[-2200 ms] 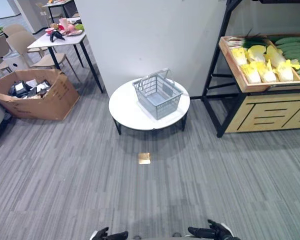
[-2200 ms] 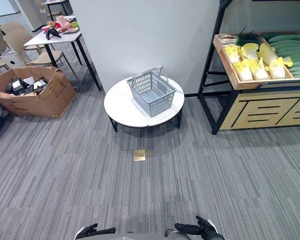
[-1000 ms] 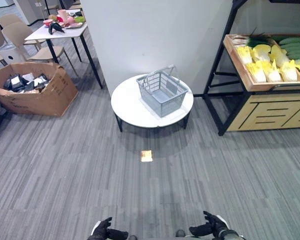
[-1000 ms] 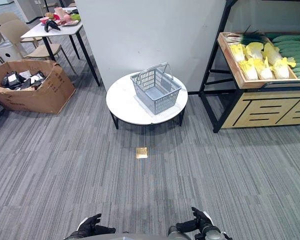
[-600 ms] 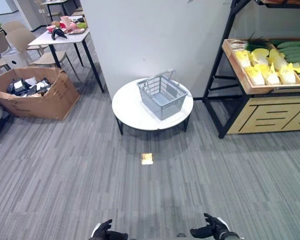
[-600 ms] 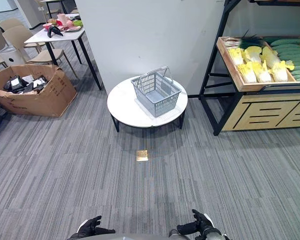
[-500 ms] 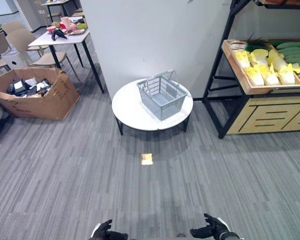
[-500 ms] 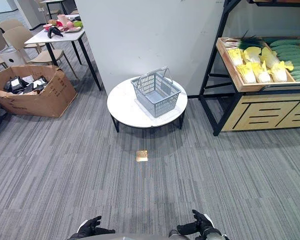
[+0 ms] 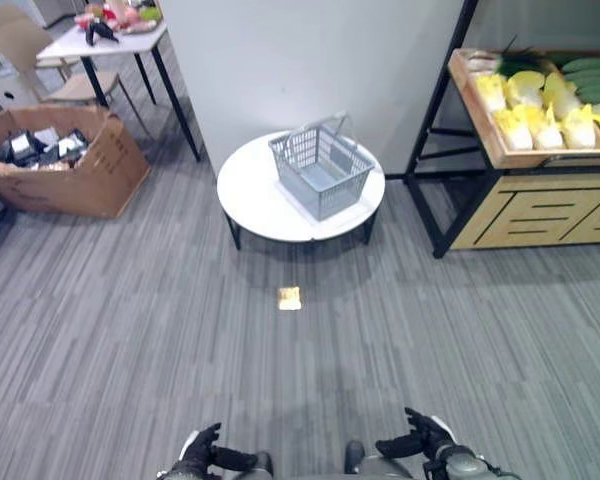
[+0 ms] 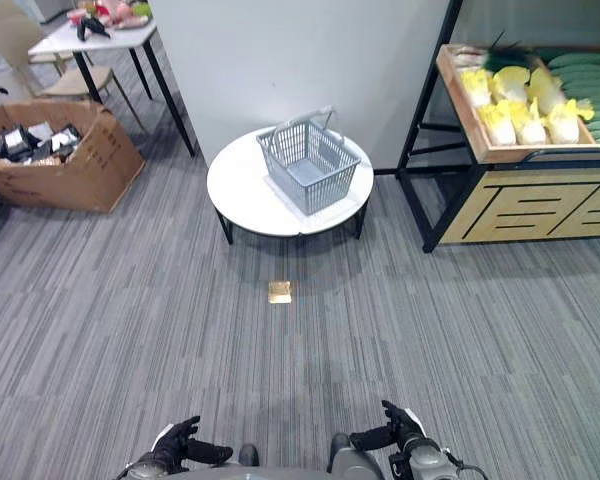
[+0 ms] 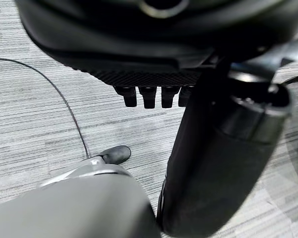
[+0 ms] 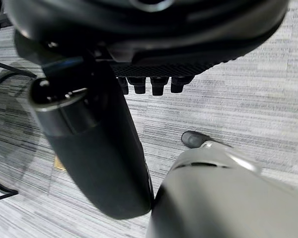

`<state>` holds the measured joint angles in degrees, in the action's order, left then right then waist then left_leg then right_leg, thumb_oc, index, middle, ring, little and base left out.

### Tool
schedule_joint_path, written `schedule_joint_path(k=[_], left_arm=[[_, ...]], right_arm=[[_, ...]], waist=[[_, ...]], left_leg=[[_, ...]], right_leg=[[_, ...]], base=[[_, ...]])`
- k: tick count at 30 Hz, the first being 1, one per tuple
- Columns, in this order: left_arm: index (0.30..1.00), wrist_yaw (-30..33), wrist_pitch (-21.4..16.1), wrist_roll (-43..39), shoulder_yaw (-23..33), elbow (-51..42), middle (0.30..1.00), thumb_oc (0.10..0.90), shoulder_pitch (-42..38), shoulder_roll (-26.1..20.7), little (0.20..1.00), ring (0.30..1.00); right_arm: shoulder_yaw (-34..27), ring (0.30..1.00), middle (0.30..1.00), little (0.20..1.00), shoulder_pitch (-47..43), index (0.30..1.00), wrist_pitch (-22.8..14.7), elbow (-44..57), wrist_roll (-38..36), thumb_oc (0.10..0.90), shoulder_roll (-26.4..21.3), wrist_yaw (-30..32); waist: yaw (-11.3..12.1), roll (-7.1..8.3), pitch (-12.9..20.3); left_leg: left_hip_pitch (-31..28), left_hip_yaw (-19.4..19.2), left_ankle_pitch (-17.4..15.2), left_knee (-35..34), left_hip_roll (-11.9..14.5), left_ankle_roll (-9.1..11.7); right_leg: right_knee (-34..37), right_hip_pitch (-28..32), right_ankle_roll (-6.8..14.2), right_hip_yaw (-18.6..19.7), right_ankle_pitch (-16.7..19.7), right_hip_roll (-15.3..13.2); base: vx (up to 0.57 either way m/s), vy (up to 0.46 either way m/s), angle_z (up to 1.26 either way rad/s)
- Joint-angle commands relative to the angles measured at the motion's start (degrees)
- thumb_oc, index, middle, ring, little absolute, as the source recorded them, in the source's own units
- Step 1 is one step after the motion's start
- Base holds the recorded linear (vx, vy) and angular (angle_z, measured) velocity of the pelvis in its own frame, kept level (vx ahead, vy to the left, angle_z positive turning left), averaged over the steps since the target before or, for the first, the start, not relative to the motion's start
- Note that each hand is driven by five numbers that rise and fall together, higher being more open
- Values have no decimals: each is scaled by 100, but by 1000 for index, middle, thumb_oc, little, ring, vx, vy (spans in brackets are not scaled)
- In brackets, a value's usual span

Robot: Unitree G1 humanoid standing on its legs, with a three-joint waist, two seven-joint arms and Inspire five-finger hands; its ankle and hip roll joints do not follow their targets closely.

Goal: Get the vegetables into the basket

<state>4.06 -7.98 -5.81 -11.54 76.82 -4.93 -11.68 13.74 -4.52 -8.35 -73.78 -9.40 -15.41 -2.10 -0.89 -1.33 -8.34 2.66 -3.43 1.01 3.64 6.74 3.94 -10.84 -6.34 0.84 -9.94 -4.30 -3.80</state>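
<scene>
Both my left hand (image 9: pixel 202 456) and right hand (image 9: pixel 423 440) hang low with fingers loosely open and empty, the basket (image 9: pixel 321 170) sits unfilled on the round surface (image 9: pixel 260 205), so next I approach the basket.

Both eye views look steeply down from the head at the grey carpet floor (image 9: pixel 130 330), sharing the distant round worktop (image 9: pixel 255 205) and produce shelf (image 10: pixel 525 215). Each wrist view looks from very close along its own fingers (image 11: pixel 146 96) at that floor.
</scene>
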Motion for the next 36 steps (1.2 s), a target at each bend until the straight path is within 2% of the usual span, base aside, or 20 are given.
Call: schedule_joint_path(k=[1, 3, 6, 7, 8, 10, 12, 16, 17, 18, 20, 21, 23, 26, 27, 29, 32, 33, 35, 36], left_arm=[[1000, 135, -20, -171, -28, -112, 1000, 900, 69, -82, 1000, 1000], [1000, 178, -63, -409, 37, -160, 1000, 900, 20, -73, 1000, 1000], [1000, 184, -59, -361, -15, -127, 1000, 900, 48, -84, 1000, 1000], [1000, 184, -59, -361, -16, -127, 1000, 900, 49, -85, 1000, 1000], [1000, 176, -54, -315, -80, -82, 1000, 900, 74, -64, 1000, 1000], [1000, 160, -68, -288, -88, -52, 1000, 900, 94, -78, 1000, 1000], [1000, 115, -55, -285, -55, -33, 1000, 900, 154, -89, 1000, 1000], [1000, 87, -34, -130, -119, -25, 1000, 900, 165, -165, 1000, 1000], [1000, 109, -38, -29, -151, -44, 1000, 900, 119, -242, 1000, 1000], [1000, 109, -38, -29, -152, -44, 1000, 900, 119, -243, 1000, 1000], [1000, 115, -29, 20, -185, -134, 1000, 900, 55, -299, 1000, 1000], [1000, 115, -29, 20, -185, -135, 1000, 900, 56, -300, 1000, 1000], [1000, 121, -17, -9, -216, -230, 1000, 900, 9, -327, 1000, 1000], [1000, 105, 6, -20, -225, -250, 1000, 900, 9, -327, 1000, 1000], [1000, 114, 1, -61, -171, -216, 1000, 900, 7, -324, 1000, 1000], [1000, 94, -23, -46, -152, -169, 1000, 900, -10, -327, 1000, 1000], [1000, 98, -53, -1, -136, -56, 1000, 900, -22, -297, 1000, 1000], [1000, 98, -54, -1, -137, -55, 1000, 900, -21, -293, 1000, 1000], [1000, 80, -62, 52, -85, 55, 1000, 900, 2, -271, 1000, 1000], [1000, 67, -59, 47, -80, 56, 1000, 900, 22, -254, 1000, 1000]], right_arm=[[-39, 1000, 1000, 1000, 276, 1000, 46, -196, -37, 900, -294, 81], [-101, 1000, 1000, 1000, 282, 1000, 31, -196, -117, 900, -376, 139], [-119, 1000, 1000, 1000, 294, 1000, 44, -218, -161, 900, -429, 155], [-119, 1000, 1000, 1000, 296, 1000, 43, -217, -161, 900, -429, 155], [-68, 1000, 1000, 1000, 297, 1000, 56, -239, -123, 900, -435, 163], [-62, 1000, 1000, 1000, 287, 1000, 52, -274, -93, 900, -433, 156], [-88, 1000, 1000, 1000, 319, 1000, 56, -288, -61, 900, -396, 123], [-137, 1000, 1000, 1000, 406, 1000, 67, -257, -36, 900, -328, 111], [-113, 1000, 1000, 1000, 382, 1000, 91, -245, -7, 900, -288, 63], [-113, 1000, 1000, 1000, 383, 1000, 91, -245, -7, 900, -286, 63], [50, 1000, 1000, 1000, 312, 1000, 109, -131, 164, 900, -256, 52], [50, 1000, 1000, 1000, 313, 1000, 109, -130, 164, 900, -256, 52], [59, 1000, 1000, 1000, 196, 1000, 88, 20, 99, 900, -276, 95], [90, 1000, 1000, 1000, 151, 1000, 79, 100, 85, 900, -274, 116], [130, 1000, 1000, 1000, 137, 1000, 62, 165, 90, 900, -260, 108], [142, 1000, 1000, 1000, 117, 1000, 41, 173, 45, 900, -244, 94], [131, 1000, 1000, 1000, 71, 1000, 12, 183, 6, 900, -191, 124], [131, 1000, 1000, 1000, 73, 1000, 12, 184, 6, 900, -194, 125], [139, 1000, 1000, 1000, 91, 1000, 35, 207, 57, 900, -164, 101], [133, 1000, 1000, 1000, 116, 1000, 31, 207, 71, 900, -163, 90]], waist=[[10, 282, -301], [9, 238, -432], [35, 178, -394], [44, 188, -403], [114, 87, -385], [178, 52, -366], [199, 75, -260], [157, 212, -208], [142, 334, -172], [149, 339, -169], [168, 399, -148], [177, 404, -147], [146, 287, -277], [75, 180, -379], [-5, 164, -450], [-84, 198, -510], [-231, 300, -497], [-234, 275, -525], [-354, 307, -447], [-343, 305, -421]], left_leg=[[349, 220, 372, 1090, 48, 419], [738, 341, 775, 1324, 41, 563], [1053, 108, 847, 524, 283, 420], [1025, 93, 849, 507, 276, 419], [1217, 145, 1113, -24, 376, 417], [1236, 229, 1279, -327, 403, 464], [1189, 180, 1139, -244, 367, 385], [1298, -63, 950, 118, 187, 240], [1319, -216, 664, 341, 1, 53], [1322, -225, 657, 350, -1, 50], [1208, -327, 399, 370, -227, -161], [1206, -339, 396, 370, -229, -164], [819, -483, 236, 176, -388, -389], [480, -548, 150, -35, -419, -493], [184, -602, 110, -203, -464, -482], [-95, -572, 28, -351, -536, -423], [-493, -432, -141, -582, -631, -285], [-539, -424, -151, -596, -605, -278], [-918, -230, -330, -690, -573, -175], [-993, -161, -377, -649, -556, -145]], right_leg=[[159, 309, 395, 300, 327, -494], [199, 430, 344, 163, 257, -450], [332, 595, 379, 145, 163, -415], [326, 605, 382, 156, 153, -425], [408, 728, 425, 242, 91, -364], [471, 918, 478, 371, 40, -371], [486, 1083, 561, 514, -63, -425], [353, 1065, 695, 673, 113, -711], [253, 938, 804, 838, 551, -935], [253, 933, 807, 847, 551, -940], [-221, 605, 845, 984, 1310, -1149], [-226, 598, 849, 996, 1309, -1154], [-1234, 71, 789, 829, 1977, -1267], [-1752, -318, 774, 664, 1965, -1189], [-1724, -668, 730, 487, 1687, -1061], [-1095, -910, 724, 252, 1464, -929], [471, -1126, 913, 227, 1701, -879], [512, -1061, 911, 203, 1711, -854], [1020, -1186, 1044, 528, 2011, -797], [997, -1093, 1009, 546, 1907, -771]], base=[[10, -191, 67], [97, -115, 87], [197, 18, 43], [277, 131, 15], [191, 95, 3], [326, 160, -15], [433, 264, -23], [274, 269, -75], [141, 181, -66], [268, 335, -61], [205, 266, -33], [117, 186, -16], [162, 315, -27], [244, 311, -13], [348, 204, -13], [360, 34, -31], [356, -108, 16], [311, -101, 48], [480, -173, 37], [512, -223, 28]])
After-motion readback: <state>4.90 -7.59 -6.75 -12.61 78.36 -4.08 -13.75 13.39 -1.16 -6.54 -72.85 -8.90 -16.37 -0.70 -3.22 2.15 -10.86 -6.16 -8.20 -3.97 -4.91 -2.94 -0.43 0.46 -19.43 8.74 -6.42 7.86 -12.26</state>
